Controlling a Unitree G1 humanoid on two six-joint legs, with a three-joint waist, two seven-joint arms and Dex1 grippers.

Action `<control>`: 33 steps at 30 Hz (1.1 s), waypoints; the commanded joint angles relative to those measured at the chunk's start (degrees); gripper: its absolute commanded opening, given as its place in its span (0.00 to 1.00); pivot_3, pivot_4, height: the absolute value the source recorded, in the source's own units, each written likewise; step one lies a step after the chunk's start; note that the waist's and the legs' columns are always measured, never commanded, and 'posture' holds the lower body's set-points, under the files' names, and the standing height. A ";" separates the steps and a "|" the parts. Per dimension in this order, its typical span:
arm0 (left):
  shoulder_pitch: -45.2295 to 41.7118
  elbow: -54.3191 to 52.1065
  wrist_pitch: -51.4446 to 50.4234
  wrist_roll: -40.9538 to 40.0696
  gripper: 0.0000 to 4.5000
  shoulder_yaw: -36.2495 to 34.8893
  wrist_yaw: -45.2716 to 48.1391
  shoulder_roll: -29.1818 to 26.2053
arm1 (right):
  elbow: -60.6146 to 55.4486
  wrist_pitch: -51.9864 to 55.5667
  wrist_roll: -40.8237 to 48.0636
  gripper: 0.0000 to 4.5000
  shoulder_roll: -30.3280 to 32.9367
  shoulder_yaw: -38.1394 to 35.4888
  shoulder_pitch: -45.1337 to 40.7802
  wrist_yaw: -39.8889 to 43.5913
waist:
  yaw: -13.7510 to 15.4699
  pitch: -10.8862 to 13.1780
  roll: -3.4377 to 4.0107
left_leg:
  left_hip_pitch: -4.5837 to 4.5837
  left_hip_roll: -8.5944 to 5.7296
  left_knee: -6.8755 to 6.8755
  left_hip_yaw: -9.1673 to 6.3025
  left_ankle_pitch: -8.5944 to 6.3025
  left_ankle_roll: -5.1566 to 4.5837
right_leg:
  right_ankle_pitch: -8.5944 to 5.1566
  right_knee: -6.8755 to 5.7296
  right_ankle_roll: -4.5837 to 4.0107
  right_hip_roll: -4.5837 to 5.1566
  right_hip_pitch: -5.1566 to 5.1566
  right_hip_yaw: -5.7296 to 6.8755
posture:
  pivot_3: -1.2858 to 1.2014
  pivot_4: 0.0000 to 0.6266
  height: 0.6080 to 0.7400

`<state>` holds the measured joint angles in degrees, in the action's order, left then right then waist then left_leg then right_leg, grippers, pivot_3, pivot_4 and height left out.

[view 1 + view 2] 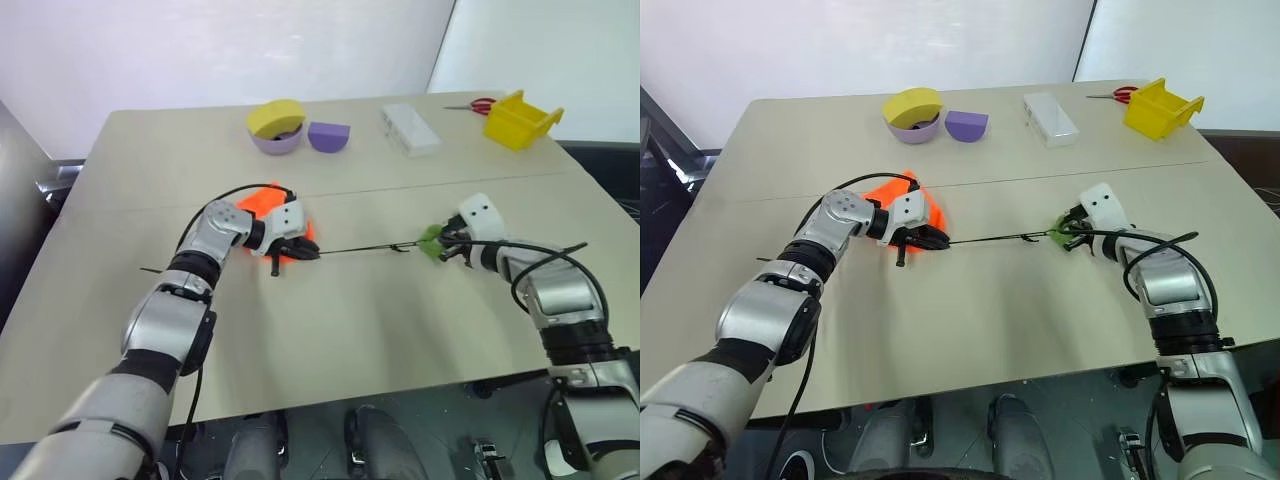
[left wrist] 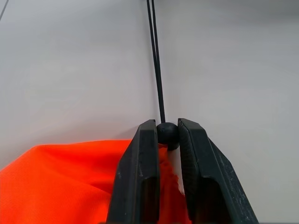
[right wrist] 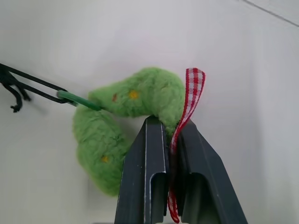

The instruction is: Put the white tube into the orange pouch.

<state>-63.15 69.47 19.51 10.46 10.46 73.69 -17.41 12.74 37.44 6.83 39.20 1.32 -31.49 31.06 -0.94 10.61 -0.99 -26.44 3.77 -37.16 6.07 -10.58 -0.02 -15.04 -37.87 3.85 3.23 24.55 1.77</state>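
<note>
Beige table (image 1: 400, 330) with a seam across it, pale wall behind; that's your whole workspace. Your left gripper (image 2: 167, 133) sits at the mouth of the orange pouch (image 1: 262, 200), jaws nearly together and pinched on the small black cord stopper (image 2: 167, 134) where the cord leaves the fabric; bunched orange cloth lies under and between the fingers (image 2: 140, 177). Black cord (image 1: 355, 250) runs taut across the table from that stopper to your right gripper (image 3: 170, 122). Right gripper is fully closed, clamped on the fuzzy green charm (image 3: 135, 100) at the cord's end, with a red-and-white checked ribbon (image 3: 192, 91) caught between the jaws too. The charm looks more like a curled plush shape with small yellow dots than a plain ball. Your two grippers are well apart, pouch on your left side, charm on your right. White tube: can't pick it out on the table, and can't tell whether it's inside the pouch. Far edge of the table has a lilac bowl (image 1: 275, 142) with a yellow piece (image 1: 275, 115) on top, a purple half-round block (image 1: 329, 135) just beside it, a white rectangular box (image 1: 410, 128), a yellow bin (image 1: 520, 118), and red-handled scissors (image 1: 480, 104) next to the bin.
</note>
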 commanded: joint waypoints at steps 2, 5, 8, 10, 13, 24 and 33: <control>2.62 -0.89 0.41 -0.25 0.02 0.42 2.55 -2.52 | 5.22 -4.35 -3.57 0.00 5.30 -3.05 0.17 -1.73 | 0.17 0.00 0.00 | -0.01 -0.02 0.02 0.01 -0.01 -0.01 | 0.00 0.02 0.01 0.01 0.00 0.00 | 0.52 0.24 1.00; 3.65 -2.24 1.07 -0.87 0.02 0.62 3.67 -3.25 | 9.03 -6.49 -4.28 0.00 7.49 -3.51 -0.10 -2.46 | 0.44 0.00 0.00 | -0.02 -0.04 0.02 0.00 -0.01 -0.01 | -0.01 0.03 0.02 0.02 0.00 0.01 | 0.52 0.24 1.00; 4.33 -3.15 1.56 -0.91 0.02 0.98 3.58 -3.87 | 11.24 -7.98 -4.44 0.00 8.80 -3.58 -0.27 -2.42 | 0.45 0.00 0.00 | -0.04 -0.06 0.01 0.01 -0.02 -0.03 | -0.01 0.03 0.02 0.05 0.00 0.01 | 0.52 0.24 1.00; 4.76 -3.81 1.51 -1.26 0.02 0.92 3.84 -4.49 | 12.64 -8.90 -4.88 0.00 9.95 -3.34 -0.16 -2.40 | 0.45 0.00 0.00 | -0.05 -0.09 0.01 0.00 -0.02 -0.04 | 0.00 0.03 0.02 0.09 0.00 0.01 | 0.52 0.24 1.00; 5.04 -4.49 1.14 -1.98 0.02 0.73 4.50 -5.06 | 13.55 -9.34 -4.98 0.00 10.46 -3.17 -0.37 -2.90 | 0.31 0.00 0.00 | -0.05 -0.10 0.01 0.00 -0.02 -0.04 | 0.00 0.03 0.02 0.09 0.00 0.01 | 0.52 0.24 1.00; 6.33 -7.48 -3.53 -9.07 0.45 -2.85 6.32 -1.80 | 4.59 -7.90 -1.47 0.16 5.15 0.00 0.73 1.65 | 0.13 0.00 0.01 | -0.02 -0.04 -0.01 -0.01 -0.02 -0.04 | 0.05 0.02 0.13 0.01 0.00 0.01 | 0.52 0.24 1.00; 13.68 -26.74 -20.31 -20.52 1.00 -8.18 9.35 -4.32 | -2.37 -10.24 2.79 0.98 4.88 -4.12 2.58 6.47 | -0.23 0.00 0.01 | 0.04 0.02 -0.09 -0.03 0.00 -0.01 | 0.01 -0.11 0.02 -0.03 -0.02 -0.05 | 0.52 0.24 1.00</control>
<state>-49.99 48.98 3.78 -6.28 4.56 82.35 -20.52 14.01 29.40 7.87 43.48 -0.38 -28.94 35.43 -1.17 10.61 -0.97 -26.40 3.80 -37.24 6.02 -10.58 -0.03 -15.00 -37.98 3.91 3.19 24.53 1.72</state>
